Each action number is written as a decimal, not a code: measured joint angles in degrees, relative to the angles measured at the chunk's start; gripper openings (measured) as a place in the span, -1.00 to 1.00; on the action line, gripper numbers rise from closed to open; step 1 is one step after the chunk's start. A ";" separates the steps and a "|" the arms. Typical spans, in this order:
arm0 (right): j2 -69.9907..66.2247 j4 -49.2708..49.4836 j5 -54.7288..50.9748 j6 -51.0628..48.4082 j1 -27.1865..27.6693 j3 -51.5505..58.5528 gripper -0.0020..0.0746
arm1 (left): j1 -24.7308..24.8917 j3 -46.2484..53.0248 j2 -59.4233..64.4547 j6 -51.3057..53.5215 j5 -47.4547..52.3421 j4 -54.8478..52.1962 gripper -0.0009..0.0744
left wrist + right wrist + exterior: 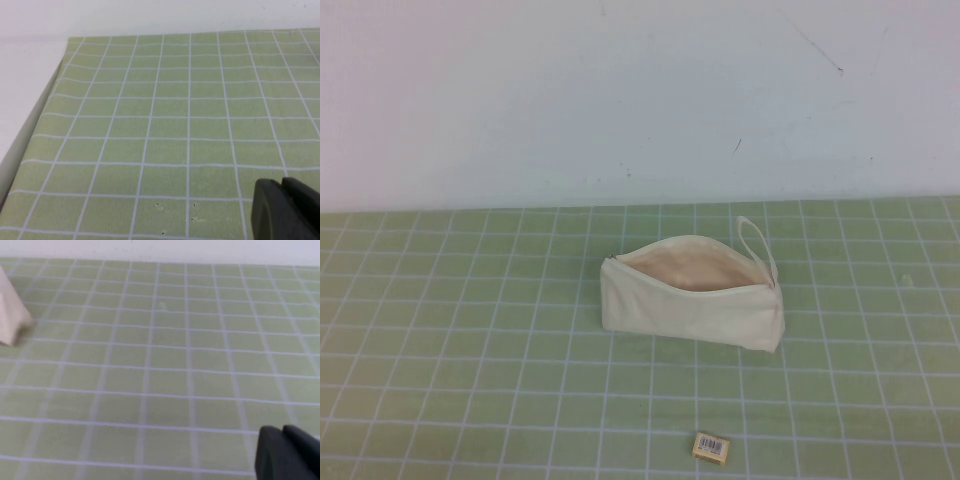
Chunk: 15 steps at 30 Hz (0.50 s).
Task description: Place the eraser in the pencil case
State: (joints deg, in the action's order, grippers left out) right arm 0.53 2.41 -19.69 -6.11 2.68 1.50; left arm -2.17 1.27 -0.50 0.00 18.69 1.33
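The cream-white pencil case (pixel 690 300) lies in the middle of the green grid mat, unzipped, its beige lining showing and its loop strap (pixel 757 240) at the right end. The tiny tan eraser (pixel 711 447) with a barcode label lies on the mat in front of the case, near the front edge. Neither arm shows in the high view. My left gripper (pixel 282 187) is shut and empty over bare mat. My right gripper (pixel 282 432) is shut and empty; one end of the case (pixel 11 317) shows at that view's edge, well away from it.
The green grid mat (pixel 470 330) covers the table up to a white wall (pixel 620 90) behind. The mat's edge and a white surface beside it (pixel 25 100) show in the left wrist view.
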 joint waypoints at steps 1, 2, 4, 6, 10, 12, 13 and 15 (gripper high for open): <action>0.00 2.41 0.00 0.00 0.00 0.00 -0.95 | 0.00 0.00 0.00 0.00 0.00 0.00 -0.98; 0.00 5.12 0.00 0.00 0.00 0.00 -0.95 | 0.00 0.00 0.00 0.00 0.00 0.00 -0.98; 0.00 14.83 0.00 0.24 0.00 0.11 -0.95 | 0.00 0.00 0.00 0.00 0.00 0.00 -0.98; 0.00 27.70 0.00 1.73 0.00 0.11 -0.95 | 0.00 0.00 0.00 0.00 0.00 0.00 -0.98; 0.00 46.26 0.11 2.86 0.00 0.11 -0.95 | 0.00 0.00 0.00 0.00 0.00 0.00 -0.98; 0.00 49.60 0.61 2.86 0.00 0.11 -0.95 | 0.00 0.00 0.00 0.00 0.00 0.00 -0.98; 0.00 50.41 0.79 2.86 0.00 0.11 -0.95 | 0.00 0.00 0.00 0.00 0.00 0.00 -0.98; 0.00 51.40 1.18 2.86 0.00 0.11 -0.95 | 0.00 0.00 0.00 0.00 0.00 0.00 -0.98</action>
State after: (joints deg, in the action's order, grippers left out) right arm 0.53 53.81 -18.51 -3.25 2.68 1.62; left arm -2.17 1.27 -0.50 0.00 18.69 1.33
